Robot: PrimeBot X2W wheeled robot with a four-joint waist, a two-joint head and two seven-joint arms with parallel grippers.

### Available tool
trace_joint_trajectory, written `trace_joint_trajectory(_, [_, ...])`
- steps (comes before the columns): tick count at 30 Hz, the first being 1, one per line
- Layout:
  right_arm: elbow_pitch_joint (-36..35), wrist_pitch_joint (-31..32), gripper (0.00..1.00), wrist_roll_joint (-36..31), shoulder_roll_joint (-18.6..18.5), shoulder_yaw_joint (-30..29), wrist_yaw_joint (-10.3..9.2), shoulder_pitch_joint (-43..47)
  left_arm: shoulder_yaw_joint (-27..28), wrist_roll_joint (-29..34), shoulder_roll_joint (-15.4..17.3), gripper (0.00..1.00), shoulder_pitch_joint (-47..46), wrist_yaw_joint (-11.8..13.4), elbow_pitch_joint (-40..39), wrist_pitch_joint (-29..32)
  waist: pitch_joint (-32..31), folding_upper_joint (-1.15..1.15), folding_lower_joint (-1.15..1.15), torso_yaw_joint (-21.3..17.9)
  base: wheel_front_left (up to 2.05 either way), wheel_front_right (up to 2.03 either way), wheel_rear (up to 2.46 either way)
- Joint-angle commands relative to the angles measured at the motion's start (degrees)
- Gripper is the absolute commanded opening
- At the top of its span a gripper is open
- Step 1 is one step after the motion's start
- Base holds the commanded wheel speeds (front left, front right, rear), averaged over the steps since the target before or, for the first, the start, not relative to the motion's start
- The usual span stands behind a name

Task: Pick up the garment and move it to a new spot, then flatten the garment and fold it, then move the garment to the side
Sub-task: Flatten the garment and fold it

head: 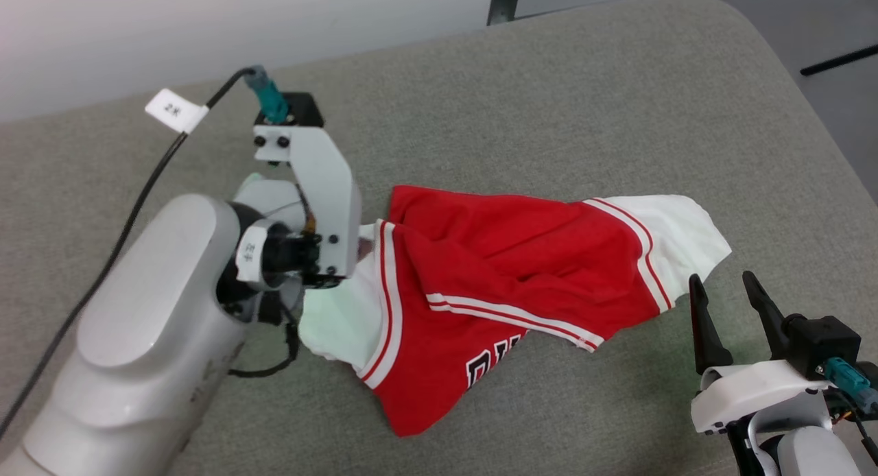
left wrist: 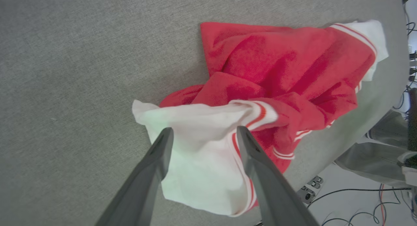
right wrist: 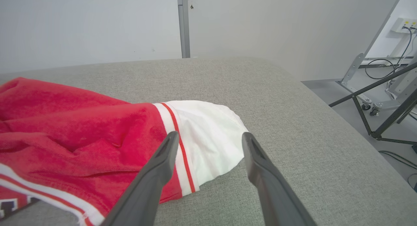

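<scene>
L gripper: fingers spread, nothing pinched; tips over the white sleeve at garment's left end. Contact w/ cloth can't be told.
R gripper: fingers spread, empty; tips just short of the other white sleeve, near table's right edge.
Fingers: long, dark, matte, tapering to blunt points.
Garment: red soft knit, crumpled and folded over itself, lying mid-table between both grippers. Red-white striped trim at sleeve seams and hem.
Head view extra: black-and-white print, partly tucked under a fold.
L wrist view extra: floor w/ loose cables beyond table edge.
R wrist view extra: pale wall; dark metal frame at right.
Table: grey woven cover, fine even texture, rounded corner.
</scene>
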Motion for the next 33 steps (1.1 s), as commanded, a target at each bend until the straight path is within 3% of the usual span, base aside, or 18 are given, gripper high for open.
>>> trace_joint_trajectory(1, [0.4,-0.4,1.00,0.7,0.1,0.3,-0.08,-0.8,-0.6,1.0,0.8,1.00,-0.4,-0.2,0.8,0.5,1.0,0.00,0.00,-0.8,0.00,0.00,0.00])
trace_joint_trajectory(7, [2.3,-1.7,1.00,1.5,0.2,0.8,-0.08,-2.0,-2.7,3.6,3.5,1.00,-0.6,-0.7,3.6,1.4,2.3,0.00,0.00,-1.2,0.00,0.00,0.00])
trace_joint_trajectory(11, [3.1,-2.2,1.00,1.7,0.2,0.7,-0.08,-2.3,-1.7,1.0,2.0,0.99,0.8,-0.8,4.4,1.6,2.6,0.00,0.00,-1.0,0.00,0.00,0.00])
trace_joint_trajectory(13, [3.3,-2.3,1.00,1.7,0.2,0.7,-0.08,-2.6,-1.5,0.2,2.0,0.34,0.9,-1.4,4.5,1.8,2.5,0.00,0.00,-0.7,0.00,0.00,0.00])
trace_joint_trajectory(14, [3.5,-2.3,1.00,1.6,0.2,0.7,-0.08,-2.7,-1.3,-0.5,1.5,0.08,1.0,-1.7,4.5,1.7,2.5,0.00,0.00,-0.6,0.00,0.00,0.00])
trace_joint_trajectory(15, [3.7,-2.4,1.00,1.5,0.1,0.6,-0.08,-2.8,-1.0,-1.2,0.9,0.00,1.2,-1.6,4.6,1.7,2.4,0.00,0.00,-0.4,0.00,0.00,0.00])
trace_joint_trajectory(22, [4.5,-2.6,1.00,0.9,0.1,0.4,-0.08,-3.0,0.4,-2.6,1.1,0.00,0.4,-3.0,5.0,0.2,1.7,0.00,0.00,0.5,0.00,0.00,0.00])
trace_joint_trajectory(33, [4.2,-1.8,1.00,-0.3,0.1,-0.1,-0.08,-1.9,3.5,-1.6,4.6,0.00,-3.5,-8.5,6.2,-6.8,-0.8,0.00,0.00,2.5,0.00,0.00,0.00])
